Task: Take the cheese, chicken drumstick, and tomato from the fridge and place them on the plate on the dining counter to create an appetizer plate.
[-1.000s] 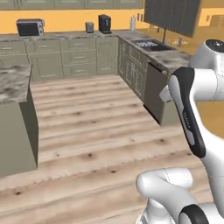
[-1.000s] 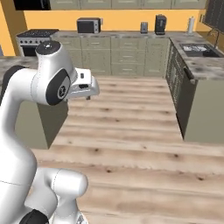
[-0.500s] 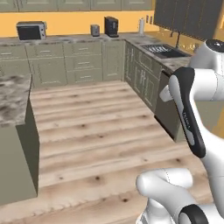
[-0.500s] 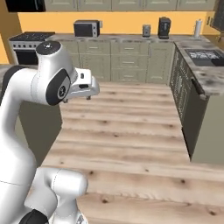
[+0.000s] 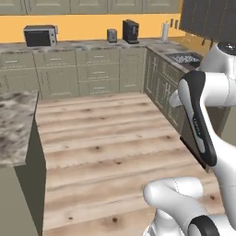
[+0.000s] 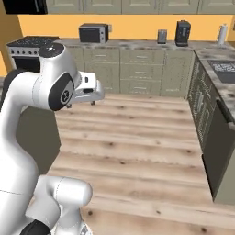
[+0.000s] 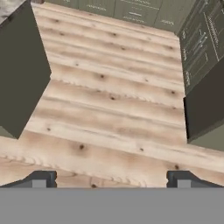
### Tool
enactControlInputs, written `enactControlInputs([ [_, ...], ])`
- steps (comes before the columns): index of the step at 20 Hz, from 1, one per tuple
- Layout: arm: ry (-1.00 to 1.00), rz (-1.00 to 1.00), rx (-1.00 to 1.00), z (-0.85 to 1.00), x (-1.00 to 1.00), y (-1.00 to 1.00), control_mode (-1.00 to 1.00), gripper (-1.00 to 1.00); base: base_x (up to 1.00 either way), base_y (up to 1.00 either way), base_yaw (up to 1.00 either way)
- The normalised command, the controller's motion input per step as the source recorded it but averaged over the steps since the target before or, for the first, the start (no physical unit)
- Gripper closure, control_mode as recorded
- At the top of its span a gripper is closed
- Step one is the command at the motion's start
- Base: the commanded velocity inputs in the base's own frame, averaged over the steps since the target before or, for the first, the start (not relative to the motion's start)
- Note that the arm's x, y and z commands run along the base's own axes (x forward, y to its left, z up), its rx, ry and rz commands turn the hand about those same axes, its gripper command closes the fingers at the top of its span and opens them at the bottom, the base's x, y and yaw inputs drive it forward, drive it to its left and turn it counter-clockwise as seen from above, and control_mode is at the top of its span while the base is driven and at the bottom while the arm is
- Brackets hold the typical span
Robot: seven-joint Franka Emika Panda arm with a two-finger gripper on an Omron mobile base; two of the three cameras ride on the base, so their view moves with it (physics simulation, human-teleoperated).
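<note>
My gripper (image 7: pixel 111 178) is open, its two dark fingertips (image 7: pixel 43 178) set wide apart with nothing between them, hanging over bare wooden floor. In the right base view the gripper (image 6: pixel 81 103) sits under the white hand at chest height, pointing down and forward. The cheese, chicken drumstick, tomato, plate and fridge are out of view. A marble-topped counter (image 5: pixel 14 124) with an olive base stands at my left; I cannot tell whether it is the dining counter.
Olive cabinets line the back wall, carrying a microwave (image 5: pixel 40 35), toaster (image 5: pixel 112 35) and coffee machine (image 5: pixel 131 31). A sink counter (image 5: pixel 184 57) with a dark dishwasher front (image 6: pixel 213 137) runs along the right. A stove (image 6: pixel 27 43) stands back left. Open wooden floor (image 5: pixel 110 147) lies ahead.
The whole picture has shifted, so the base has moved: the back cabinets and sink counter slid across both base views. The arm keeps the same pose and the gripper stays open.
</note>
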Motion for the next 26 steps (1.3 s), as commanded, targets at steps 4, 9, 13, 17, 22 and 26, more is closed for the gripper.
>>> enactControlInputs([
  [4, 0.0, 0.0, 0.0, 0.0, 0.0, 0.0, 1.0, -1.0, 1.0, -0.02, 0.09],
  [9, 0.0, 0.0, 0.0, 0.0, 0.0, 0.0, 1.0, -1.0, 1.0, -0.11, 0.09],
  [13, 0.0, 0.0, 0.0, 0.0, 0.0, 0.0, 1.0, -1.0, 1.0, -0.05, 0.13],
  [17, 0.0, 0.0, 0.0, 0.0, 0.0, 0.0, 1.0, -1.0, 1.0, -0.01, 0.21],
  [22, 0.0, 0.0, 0.0, 0.0, 0.0, 0.0, 1.0, -1.0, 1.0, -0.04, 0.35],
  [26, 0.0, 0.0, 0.0, 0.0, 0.0, 0.0, 1.0, -1.0, 1.0, -0.06, 0.38],
])
